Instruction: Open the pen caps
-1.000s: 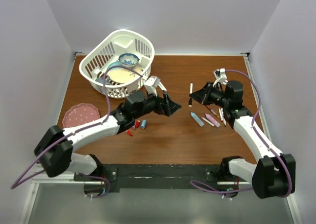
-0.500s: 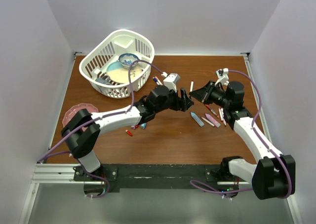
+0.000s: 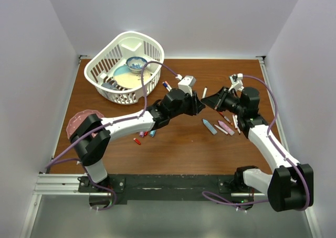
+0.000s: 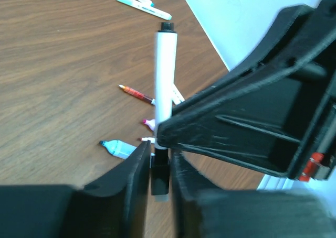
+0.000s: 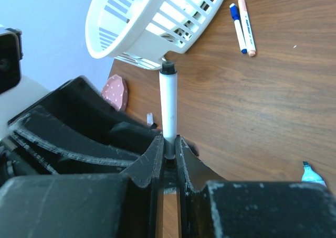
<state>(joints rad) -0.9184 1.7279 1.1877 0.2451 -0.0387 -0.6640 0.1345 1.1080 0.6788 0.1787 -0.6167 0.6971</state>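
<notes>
At frame centre, a white pen (image 4: 164, 75) is clamped by the right gripper (image 5: 168, 143), its black cap (image 4: 160, 177) pinched by the left gripper (image 4: 159, 153); a straight axial pull is advised.

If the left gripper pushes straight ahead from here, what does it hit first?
The right gripper: it faces the left gripper nose to nose, both clamped on the same white pen. Contact looks near-immediate, though depth is unclear.
</notes>
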